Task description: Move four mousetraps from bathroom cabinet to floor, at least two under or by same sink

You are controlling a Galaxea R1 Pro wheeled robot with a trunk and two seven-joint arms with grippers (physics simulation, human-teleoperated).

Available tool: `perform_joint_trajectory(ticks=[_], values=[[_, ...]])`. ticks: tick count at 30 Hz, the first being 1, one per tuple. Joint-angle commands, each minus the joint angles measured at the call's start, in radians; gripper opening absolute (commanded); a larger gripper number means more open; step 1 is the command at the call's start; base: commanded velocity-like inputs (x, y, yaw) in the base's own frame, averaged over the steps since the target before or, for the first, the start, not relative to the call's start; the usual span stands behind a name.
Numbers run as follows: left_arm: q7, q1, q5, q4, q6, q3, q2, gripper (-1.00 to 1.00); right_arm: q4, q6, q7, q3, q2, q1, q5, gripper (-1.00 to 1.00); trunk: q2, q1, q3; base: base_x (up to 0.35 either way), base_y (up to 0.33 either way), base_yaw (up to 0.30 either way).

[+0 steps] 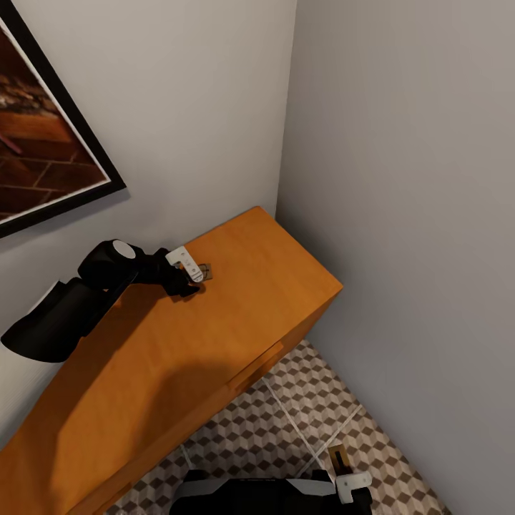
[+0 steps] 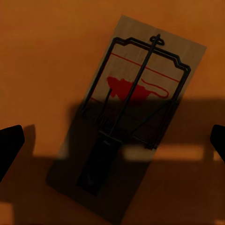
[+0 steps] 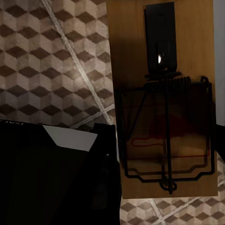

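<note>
The left gripper (image 1: 194,279) is parked over the top of the cabinet (image 1: 236,300), close to the wall, and its fingers (image 2: 9,143) are spread wide apart with nothing between them. Right under it, a mousetrap (image 2: 129,119) is seen lying flat on the orange-brown wood, partly covered by the gripper's shadow, red mark and wire bar facing up.

Down low by the robot's base, the right gripper (image 1: 342,468) is clamped on a second mousetrap (image 3: 164,98), which is held up above the bathroom floor (image 1: 300,415) with its cube-pattern tiles. That trap is shown close up in the right wrist view, wire frame and dark plate clearly visible. A dark-framed picture (image 1: 43,129) is hung on the wall behind the cabinet.
</note>
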State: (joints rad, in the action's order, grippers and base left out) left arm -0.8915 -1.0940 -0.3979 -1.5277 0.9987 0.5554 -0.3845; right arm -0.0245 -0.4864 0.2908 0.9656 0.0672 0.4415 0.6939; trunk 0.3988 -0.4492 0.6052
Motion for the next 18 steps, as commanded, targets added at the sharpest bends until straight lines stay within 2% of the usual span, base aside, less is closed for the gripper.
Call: perform_joint_trajectory(ticks=[1, 18], values=[[-0.01, -0.001, -0.012, -0.001, 0.003, 0.001, -0.001, 1.0, 0.0, -0.001, 0.007, 0.009, 0.0, 0.0, 0.006, -1.0, 0.001, -0.001, 0.002, 0.0, 0.0, 0.0], [-0.01, -0.001, -0.012, 0.001, 0.003, 0.005, -0.002, 1.0, 0.0, -0.001, 0.007, 0.009, 0.0, 0.0, 0.006, -1.0, 0.001, -0.001, 0.003, 0.0, 0.0, 0.0]])
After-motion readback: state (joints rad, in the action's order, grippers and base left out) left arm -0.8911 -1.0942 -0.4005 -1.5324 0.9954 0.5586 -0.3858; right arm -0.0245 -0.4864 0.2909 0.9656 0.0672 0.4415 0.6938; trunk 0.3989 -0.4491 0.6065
